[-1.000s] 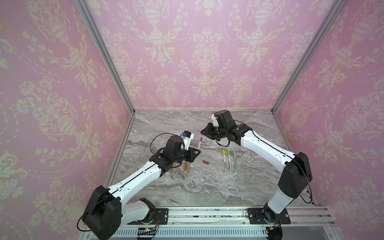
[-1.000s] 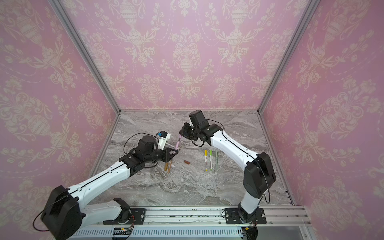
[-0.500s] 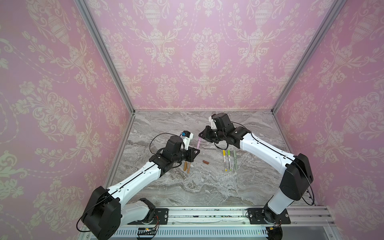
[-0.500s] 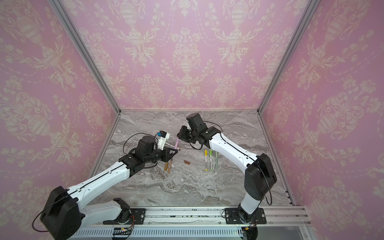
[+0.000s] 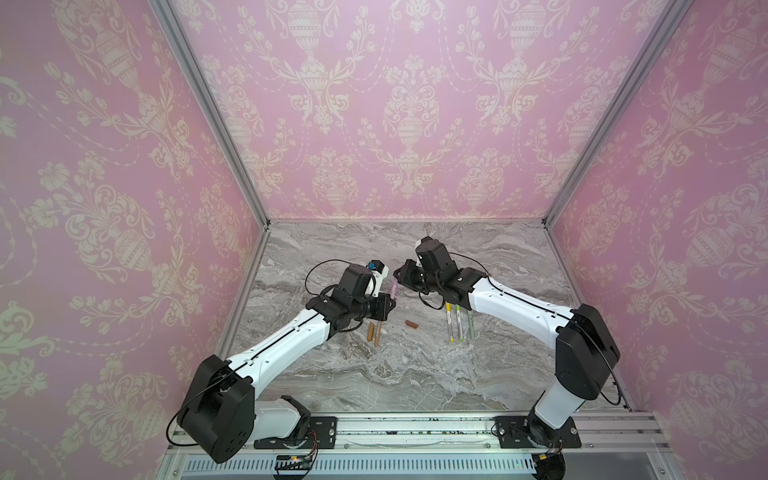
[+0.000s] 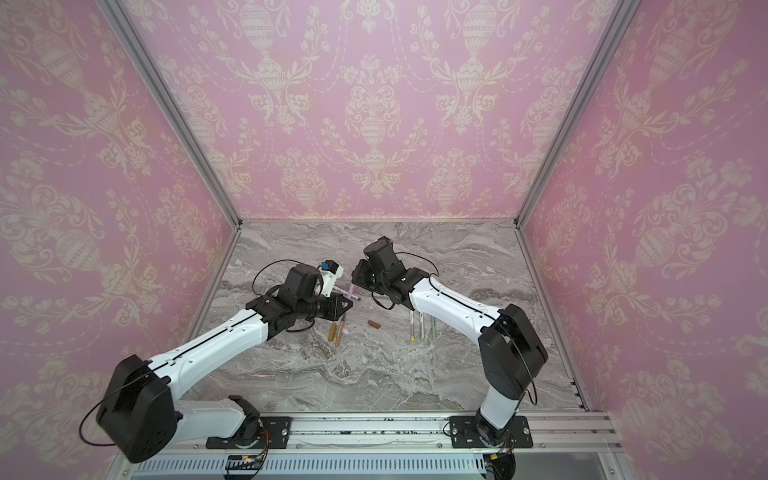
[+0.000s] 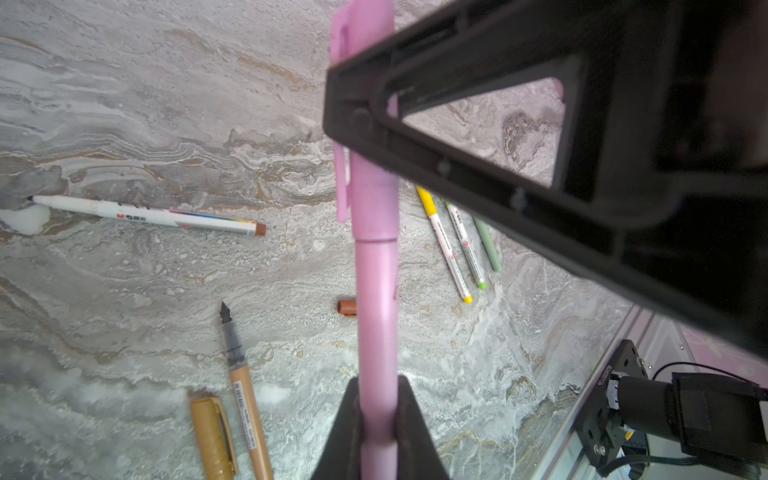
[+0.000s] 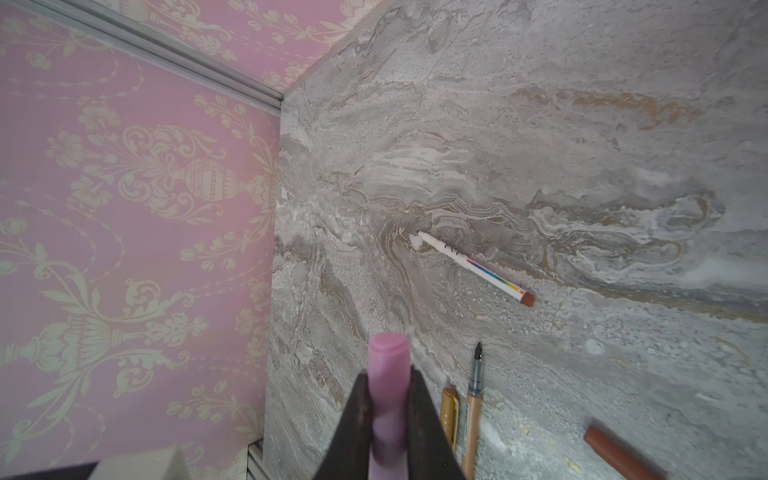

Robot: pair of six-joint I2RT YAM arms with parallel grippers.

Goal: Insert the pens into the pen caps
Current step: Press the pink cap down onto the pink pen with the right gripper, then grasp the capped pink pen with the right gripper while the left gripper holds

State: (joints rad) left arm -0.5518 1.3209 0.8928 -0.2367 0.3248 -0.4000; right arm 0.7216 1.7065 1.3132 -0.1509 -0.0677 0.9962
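Observation:
My left gripper point(image 7: 377, 386) is shut on the barrel of a pink pen point(image 7: 376, 311), held above the table. The pink cap point(image 7: 368, 199) sits over the pen's far end, and my right gripper point(image 8: 389, 378) is shut on that cap point(image 8: 388, 353). In both top views the two grippers point(image 5: 388, 305) point(image 5: 401, 276) meet at the pink pen point(image 6: 352, 291). On the table lie an uncapped tan pen point(image 7: 245, 399) beside its tan cap point(image 7: 212, 436), a brown cap point(image 7: 345, 307), and an uncapped white pen with a brown end point(image 7: 145, 216).
Three capped pens, yellow point(image 5: 449, 326), green point(image 5: 459, 324) and sage point(image 5: 470, 326), lie side by side under my right forearm. The tan pen point(image 5: 377, 334) and brown cap point(image 5: 411, 323) lie just in front of the grippers. Pink walls point(image 5: 124, 208) close in the marble table point(image 5: 415, 374).
My right gripper has moved left and slightly down with the pink cap, towards the pink pen in my left gripper. The left arm has shifted a little.

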